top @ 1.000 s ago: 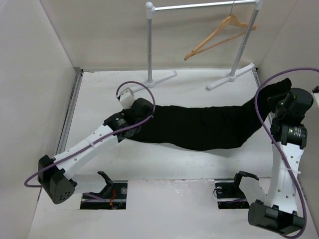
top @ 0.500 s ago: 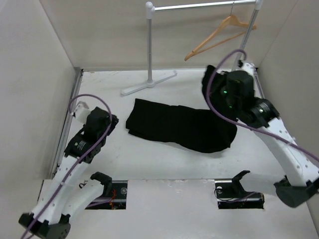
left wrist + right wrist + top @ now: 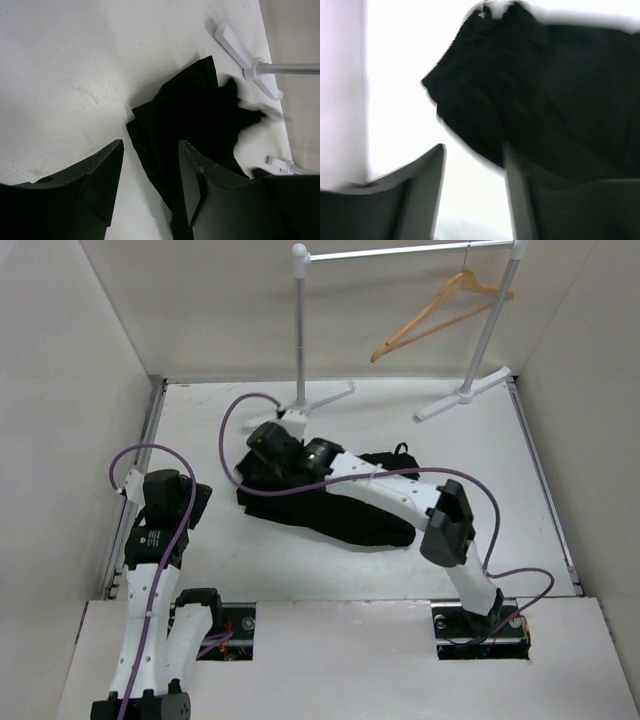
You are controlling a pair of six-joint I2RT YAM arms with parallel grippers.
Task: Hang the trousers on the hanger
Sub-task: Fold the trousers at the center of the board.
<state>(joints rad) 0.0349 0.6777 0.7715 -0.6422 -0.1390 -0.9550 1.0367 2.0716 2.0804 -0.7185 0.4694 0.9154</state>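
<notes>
The black trousers (image 3: pixel 345 508) lie folded in a bunch on the white table. The wooden hanger (image 3: pixel 440 308) hangs on the rail at the back right. My right gripper (image 3: pixel 262 455) reaches far left across the trousers to their left end. In the right wrist view its jaws (image 3: pixel 474 147) stand open with bare table between them, and the trousers (image 3: pixel 535 85) lie just ahead, blurred. My left gripper (image 3: pixel 195 498) is at the table's left, apart from the cloth. It is open (image 3: pixel 151 145) and empty, with the trousers (image 3: pixel 195 115) ahead of it.
The grey clothes rail stands at the back, with its left post (image 3: pixel 300 330) and foot (image 3: pixel 245 50) close behind the trousers and its right foot (image 3: pixel 462 395) further right. White walls enclose the table on the left, back and right.
My right arm has swung from the back right over to the trousers' left end. The trousers have been bunched up shorter. My left arm has moved away to the left.
</notes>
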